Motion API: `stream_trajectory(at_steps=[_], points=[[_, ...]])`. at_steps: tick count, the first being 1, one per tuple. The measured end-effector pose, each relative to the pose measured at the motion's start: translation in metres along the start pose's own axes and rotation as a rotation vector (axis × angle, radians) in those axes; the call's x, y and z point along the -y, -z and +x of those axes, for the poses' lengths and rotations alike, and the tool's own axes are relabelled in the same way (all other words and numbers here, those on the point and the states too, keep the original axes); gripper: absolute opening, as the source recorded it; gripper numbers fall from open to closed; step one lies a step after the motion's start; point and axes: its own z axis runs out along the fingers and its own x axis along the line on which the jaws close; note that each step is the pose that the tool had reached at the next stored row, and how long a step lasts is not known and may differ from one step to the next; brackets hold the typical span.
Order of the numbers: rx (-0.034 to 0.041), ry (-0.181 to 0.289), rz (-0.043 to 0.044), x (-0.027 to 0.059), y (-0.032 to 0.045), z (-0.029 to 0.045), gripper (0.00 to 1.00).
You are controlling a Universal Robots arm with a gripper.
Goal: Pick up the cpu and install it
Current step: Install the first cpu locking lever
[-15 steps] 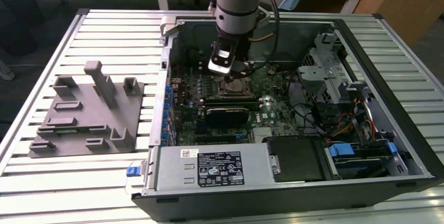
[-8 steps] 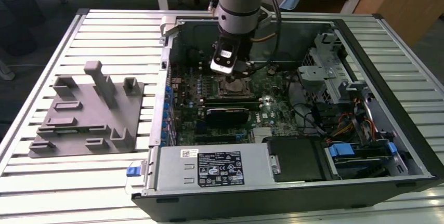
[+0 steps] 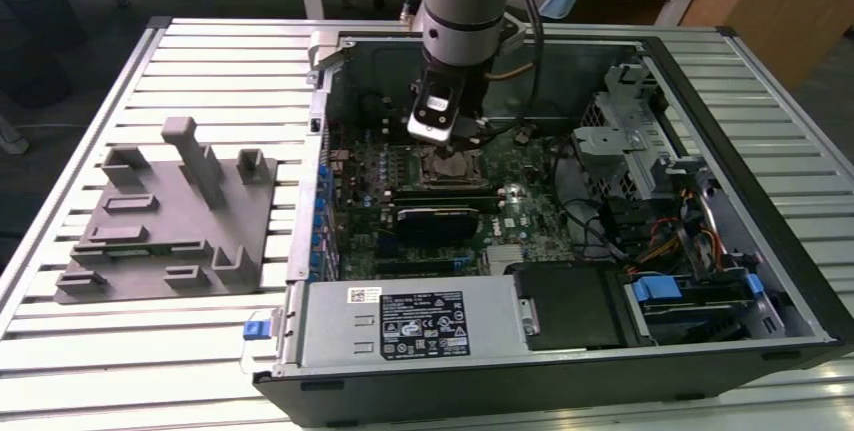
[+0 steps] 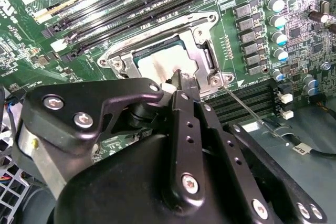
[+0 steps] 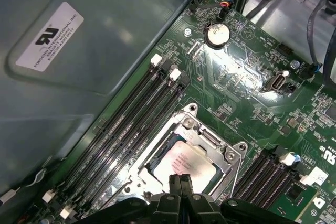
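2 fingertips (image 5: 175,184) of the gripper (image 5: 181,184) were clenched together in the first wrist view, with nothing caught between them. Their shared tip stood on or just above the cpu (image 5: 181,163); I could not tell whether it touched.

The cpu lay flat inside the socket (image 5: 207,136), silvery top up, with the metal frame around it. In the second wrist view the gripper (image 4: 181,77) sat over one edge of the cpu (image 4: 155,66), not its middle. The thin retention lever (image 4: 247,109) lay loose beside the socket.

Just beyond ran 4 memory slots (image 5: 136,114), and farther off a coin cell (image 5: 217,34).

In the exterior view the gripper (image 3: 447,136) hung over the board toward 10 o'clock from the middle of the computer case (image 3: 747,281). A grey fixture (image 3: 174,221) stood at 9 o'clock of the case, well apart, on the slatted table (image 3: 134,371).

My judgement: if the chip was not fully keyed, an off-centre push could tip it and bend socket pins. A sideways drag could also scrape it out of seat.
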Motion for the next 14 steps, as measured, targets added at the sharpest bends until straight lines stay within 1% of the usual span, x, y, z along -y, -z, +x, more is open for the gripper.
stream_trajectory(at_steps=[2, 5, 8, 11, 14], points=[[-0.0001, 0.0, -0.0003, -0.0001, 0.0018, 0.0001, 0.11], [-0.0002, 0.001, -0.0003, -0.0004, 0.0066, 0.0004, 0.11], [-0.0009, 0.012, 0.0003, -0.0005, 0.0086, 0.0005, 0.11], [-0.003, 0.045, 0.0021, -0.0001, 0.0088, 0.0007, 0.11], [-0.0059, 0.096, 0.0053, 0.0001, 0.0089, 0.0009, 0.11]])
